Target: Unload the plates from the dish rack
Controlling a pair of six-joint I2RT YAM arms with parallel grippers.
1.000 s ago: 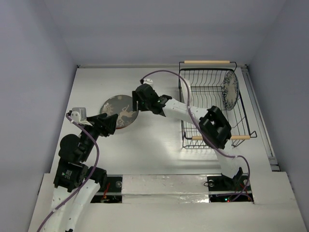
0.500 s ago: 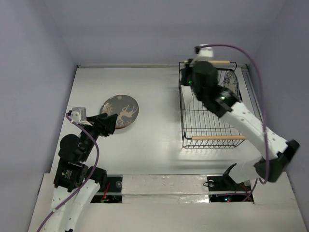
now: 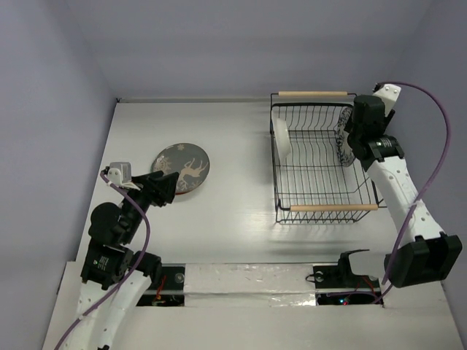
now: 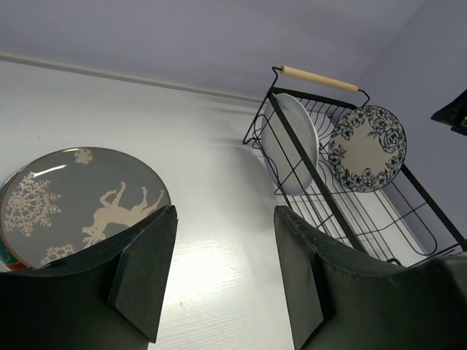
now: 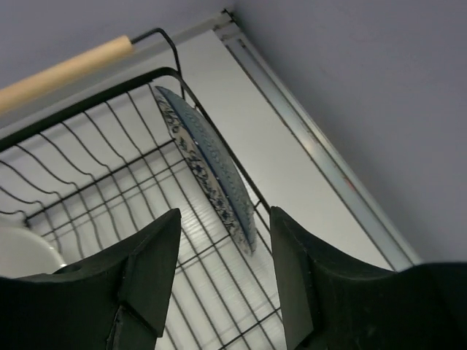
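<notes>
dish rack sits at the far right of the table, white plate standing at its left wall, blue floral plate leaning on its right wall, right gripper right over that one with jaws spread wide, grey deer plate flat out on the left, left gripper near it, jaws apart and empty

the black wire dish rack holds two plates on edge: a plain white plate against its left side, a blue floral plate leaning at its right. a grey reindeer plate lies flat well left of the rack.
</notes>
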